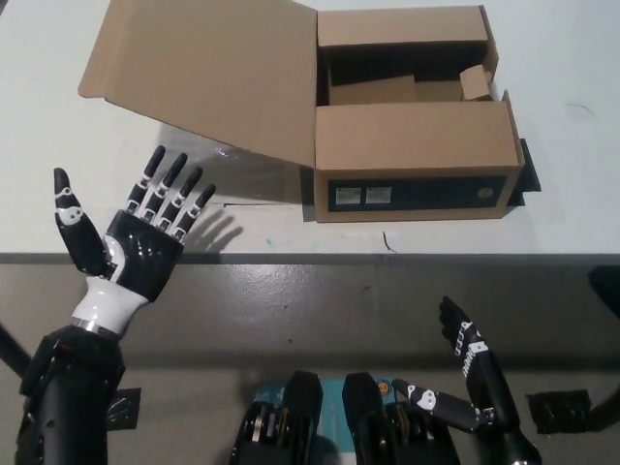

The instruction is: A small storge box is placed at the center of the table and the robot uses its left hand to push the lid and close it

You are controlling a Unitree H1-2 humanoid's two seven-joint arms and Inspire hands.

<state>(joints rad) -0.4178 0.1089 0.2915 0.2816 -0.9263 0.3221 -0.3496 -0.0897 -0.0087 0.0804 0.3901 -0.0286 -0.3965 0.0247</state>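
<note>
A cardboard storage box [415, 160] is sitting on the white table [58, 136], toward the middle and right of the view, with its dark labelled front face turned toward the table's near edge and standing a little back from it. Its big lid [203, 73] is lying open to the robot's left, hinged along the box's left side and tilting upward so that its outer edge is reaching toward the far left of the table, casting a shadow on the surface beneath it. Two smaller flaps are folding over the box, one at the far end and one at the near end, leaving a dark opening between them. The left hand [131, 232] is hovering over the table's near left edge, palm showing, fingers [170, 189] spread wide and pointing up toward the underside of the lid, holding nothing and not touching the cardboard; a strip of bare table is lying between fingertips and the lid's lower edge. To the left of that hand the tabletop is running open to the picture's border. The right hand [470, 363] is resting low at the bottom right, below the table's edge and well apart from the box, its fingers extended loosely and gripping nothing.
</note>
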